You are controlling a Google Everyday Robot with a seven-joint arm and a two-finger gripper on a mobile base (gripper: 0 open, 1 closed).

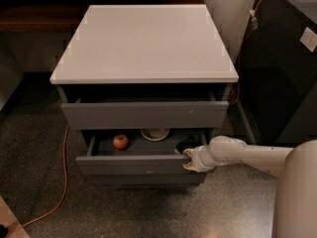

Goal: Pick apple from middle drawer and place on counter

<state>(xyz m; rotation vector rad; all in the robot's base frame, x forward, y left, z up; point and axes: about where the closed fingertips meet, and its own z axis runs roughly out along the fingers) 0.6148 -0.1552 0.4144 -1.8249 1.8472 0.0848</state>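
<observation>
The middle drawer (133,164) of the grey cabinet is pulled out. The red apple (120,142) lies inside it at the left. A white shallow bowl (155,133) sits behind it near the middle. My gripper (187,159) is at the right end of the drawer's front panel, touching its top edge, well to the right of the apple. The white arm reaches in from the lower right. The counter (146,41) is the light top slab of the cabinet, with nothing on it.
The top drawer (144,114) stands slightly out above the middle one. An orange cable (58,182) runs over the speckled floor at the left. A dark cabinet (282,63) stands at the right. A dark wooden shelf (34,16) is behind at the left.
</observation>
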